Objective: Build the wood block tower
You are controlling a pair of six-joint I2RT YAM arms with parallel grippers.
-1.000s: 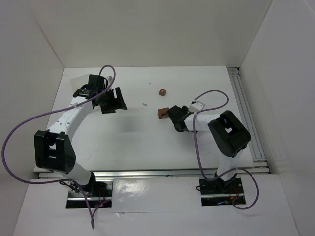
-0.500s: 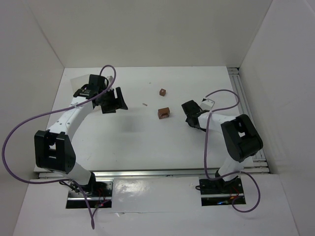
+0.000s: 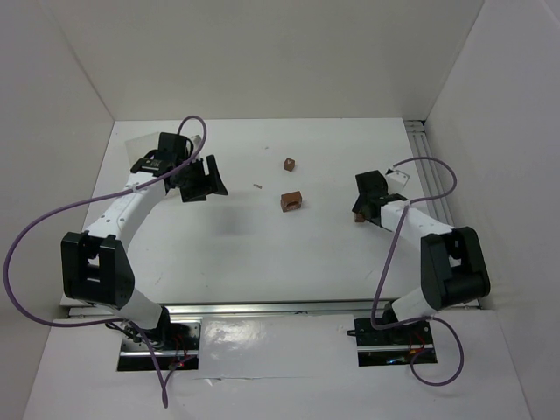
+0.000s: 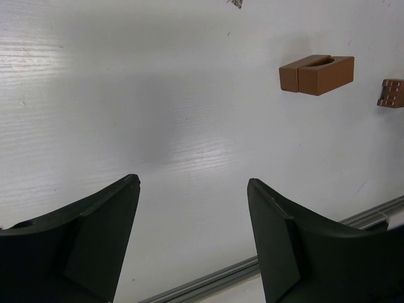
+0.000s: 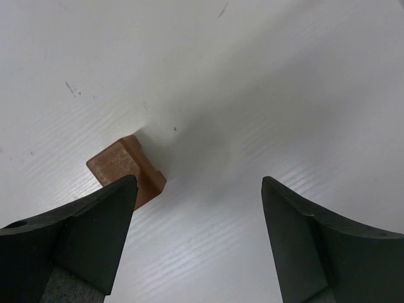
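Observation:
A short reddish-brown brick (image 3: 290,201) lies mid-table; in the left wrist view (image 4: 317,74) it has a groove on top. A small wood cube (image 3: 289,164) sits behind it, out of the left wrist view (image 4: 392,93). A third small cube (image 3: 358,219) lies at the right. My right gripper (image 3: 362,208) hovers over it, open; in the right wrist view the cube (image 5: 123,165) sits just beyond the left fingertip, outside the open gripper (image 5: 199,183). My left gripper (image 3: 210,179) is open and empty at the far left (image 4: 192,183). No stack of blocks stands.
A tiny pale sliver (image 3: 257,185) lies left of the brick. A metal rail (image 3: 433,192) runs along the table's right edge, near the right arm. White walls enclose the table on three sides.
My right gripper has moved right, away from the brick, and now stands over the cube at the right. The left arm has not moved.

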